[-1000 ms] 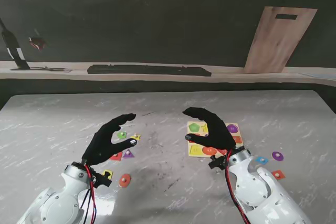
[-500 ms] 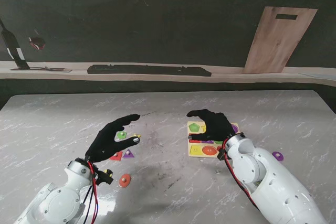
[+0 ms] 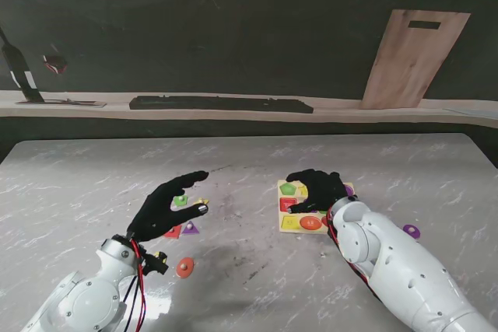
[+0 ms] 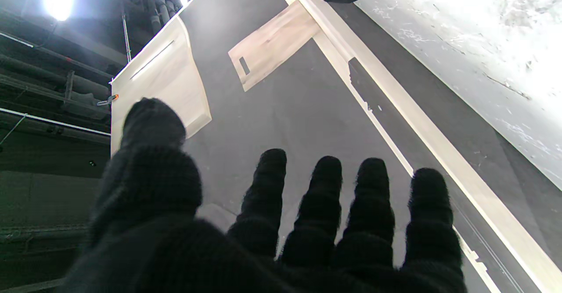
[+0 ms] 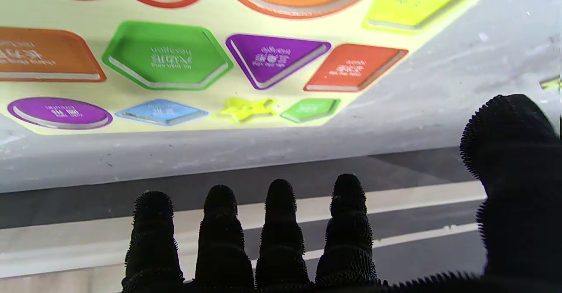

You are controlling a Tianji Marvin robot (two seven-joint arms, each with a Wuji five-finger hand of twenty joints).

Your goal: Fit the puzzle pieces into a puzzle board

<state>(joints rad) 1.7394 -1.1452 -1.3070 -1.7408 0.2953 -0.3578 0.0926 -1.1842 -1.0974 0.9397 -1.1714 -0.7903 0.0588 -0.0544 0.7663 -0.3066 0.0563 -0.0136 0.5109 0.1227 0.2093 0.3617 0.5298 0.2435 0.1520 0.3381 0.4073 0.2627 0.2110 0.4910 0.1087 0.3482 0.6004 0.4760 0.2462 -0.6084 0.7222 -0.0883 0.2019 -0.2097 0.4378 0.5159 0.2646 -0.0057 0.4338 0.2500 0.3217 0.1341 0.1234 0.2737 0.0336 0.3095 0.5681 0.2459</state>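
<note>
Fingers [image 3: 305,182] now lower over puzzle board [image 3: 291,223]

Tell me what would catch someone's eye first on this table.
The bright yellow puzzle board on the right, with the black-gloved right hand over it, fingers spread. On the left, the left hand hovers open over a scatter of loose pieces, such as the orange round piece nearest to me.

dim backdrop | table [image 4: 505,42] glare, left wrist | board [image 5: 281,16] edge blurred
</note>
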